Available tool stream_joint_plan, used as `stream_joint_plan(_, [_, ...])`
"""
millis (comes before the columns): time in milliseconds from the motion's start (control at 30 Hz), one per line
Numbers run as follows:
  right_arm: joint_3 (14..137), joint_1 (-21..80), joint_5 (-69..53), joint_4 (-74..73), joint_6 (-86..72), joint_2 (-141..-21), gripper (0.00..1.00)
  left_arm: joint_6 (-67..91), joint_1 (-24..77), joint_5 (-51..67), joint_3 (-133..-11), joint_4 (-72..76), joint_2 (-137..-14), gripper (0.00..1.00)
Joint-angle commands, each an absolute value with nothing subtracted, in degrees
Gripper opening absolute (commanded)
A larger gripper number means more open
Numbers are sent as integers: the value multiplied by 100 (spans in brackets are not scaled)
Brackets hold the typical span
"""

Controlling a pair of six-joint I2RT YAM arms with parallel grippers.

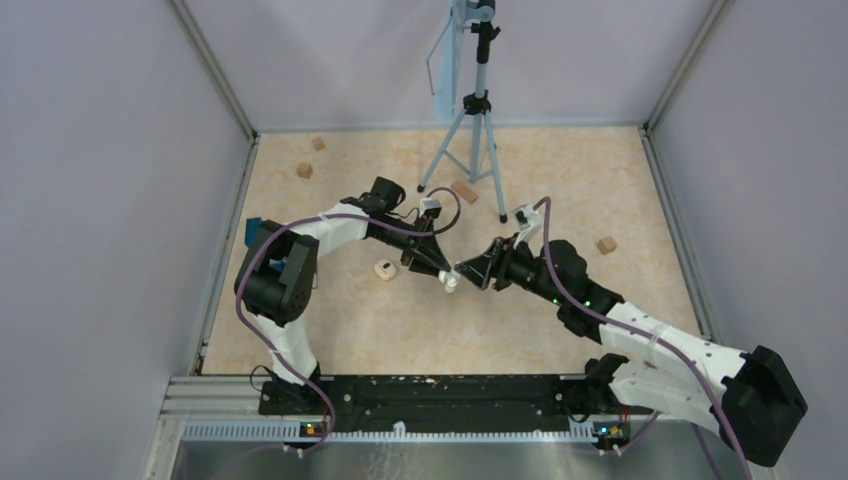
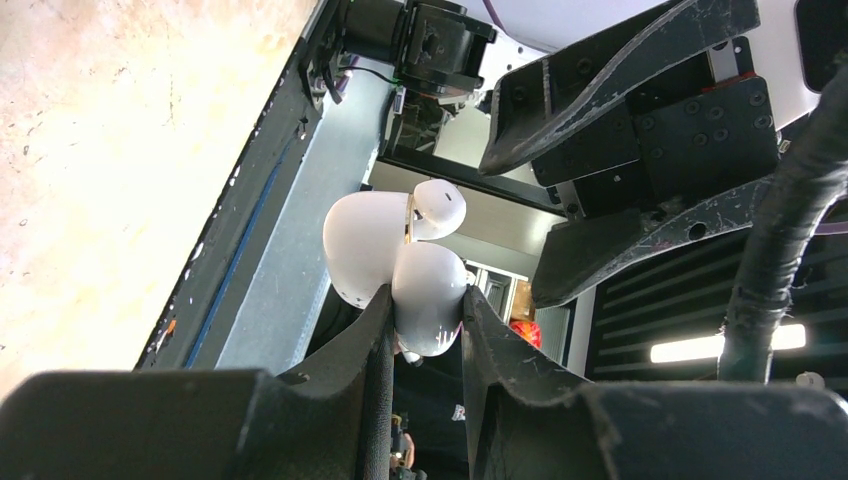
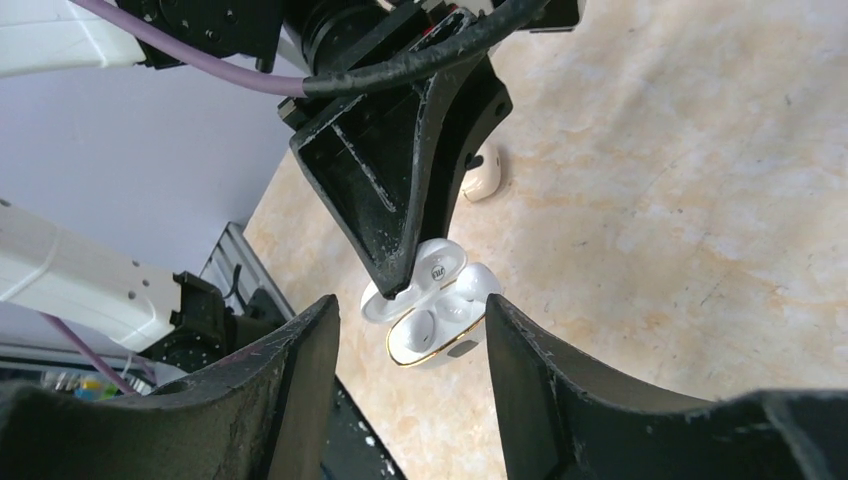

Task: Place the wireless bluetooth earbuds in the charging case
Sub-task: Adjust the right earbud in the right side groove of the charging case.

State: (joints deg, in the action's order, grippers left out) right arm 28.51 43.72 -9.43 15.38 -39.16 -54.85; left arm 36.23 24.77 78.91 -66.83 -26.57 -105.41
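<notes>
we see the worktop (image 1: pixel 560 330) fenced by a metal frame (image 1: pixel 226 240) on its left, far and right edges. pale walls (image 1: pixel 100 200) rise beyond the frame, and a black rail (image 1: pixel 440 398) carries the arm bases along the near edge. the two arms meet over the middle, and the widest bare stretch lies on the near side, between them and the rail. the left hand (image 1: pixel 446 277) is clenched on the charging case (image 3: pixel 440 325) and holds it clear of the worktop, lid swung open, with the gold-rimmed hollow turned toward the right hand (image 1: pixel 466 270). that hand's fingers stand apart with nothing between them, just beside the case and not touching it. in the open case we make out a white earbud (image 3: pixel 457 308) lying in its well; whether a second sits beside it we cannot tell. a small rounded case (image 1: pixel 383 269) lies on the worktop near the left hand, on its outer side. behind both hands a tripod (image 1: pixel 470 130) spreads its legs and closes off the far middle. wooden blocks (image 1: pixel 606 244) are scattered well apart: two near the far left corner, one by a tripod foot, one out to the right.
</notes>
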Motion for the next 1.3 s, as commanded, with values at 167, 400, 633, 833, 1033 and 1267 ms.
stream_joint_plan(167, [3089,4351,-815,1622,-3734,-5730,57,3656,2450,7971,-6646,-2531,-10406,0])
stream_joint_plan(400, [3167,4351,-976,1772,-3681,-5925,57,3660,2446,7971,-6653,-2531,-10414,0])
stream_joint_plan(633, [3197,4351,-1150,1924,-3607,-5987,57,3673,2440,7972,-6653,-2522,-10415,0])
stream_joint_plan(833, [3217,4352,-1168,2033,-3581,-6001,57,3662,2443,7952,-6619,-2522,-10384,0])
stream_joint_plan(1033, [3230,4352,-1196,2062,-3594,-6023,57,3660,2443,7956,-6618,-2514,-10384,0])
stream_joint_plan(1267, [3217,4351,-1288,2053,-3578,-6025,57,3664,2443,7967,-6618,-2505,-10397,0])
